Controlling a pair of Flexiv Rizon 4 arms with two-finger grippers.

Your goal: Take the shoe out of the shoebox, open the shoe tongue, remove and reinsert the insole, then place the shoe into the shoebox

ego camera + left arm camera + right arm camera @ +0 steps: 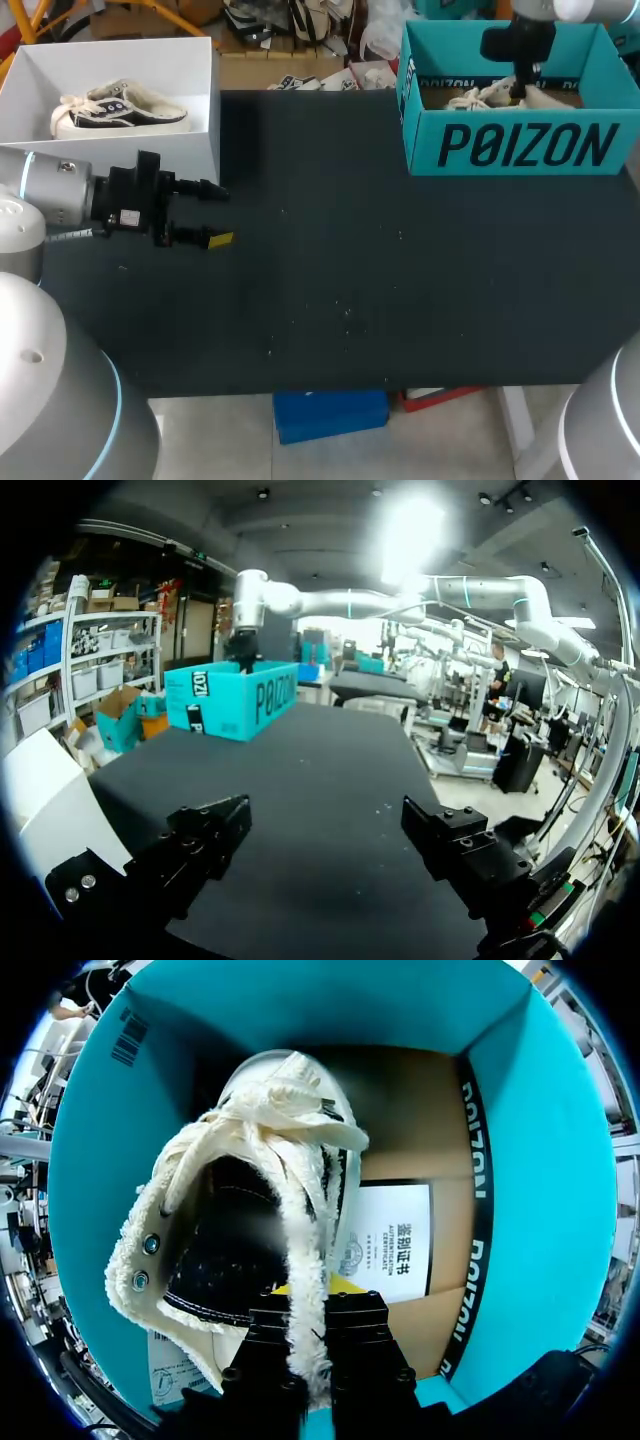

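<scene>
The dark worktop (330, 280) carries a teal shoebox (520, 145) at its far right and an open white box (213, 110) at its far left. The white box holds the other shoe (115, 108), lying on its side. The task's shoe (290, 1120) sits inside the teal shoebox, opening upward, on the cardboard floor beside a printed sheet (395, 1245).

The step in hand looks to be the last: setting the shoe down in the shoebox. To do it well, the fingers should let go of the shoe and only then rise straight up, empty, until they are above the teal walls. The grip is on soft trim at 1 edge, so the shoe will likely stay resting in the box. A slow rise and a firm pinch should stop the fleece slipping out.

The right tool (308, 1332) reaches down into the shoebox. Its 2 fingers are drawn close together, pinching the fleecy collar (300, 1250) of the shoe between them.

The left tool (208, 214) hangs over the left of the worktop, just near of the white box. Its fingers are spread wide, holding and touching nothing.
</scene>
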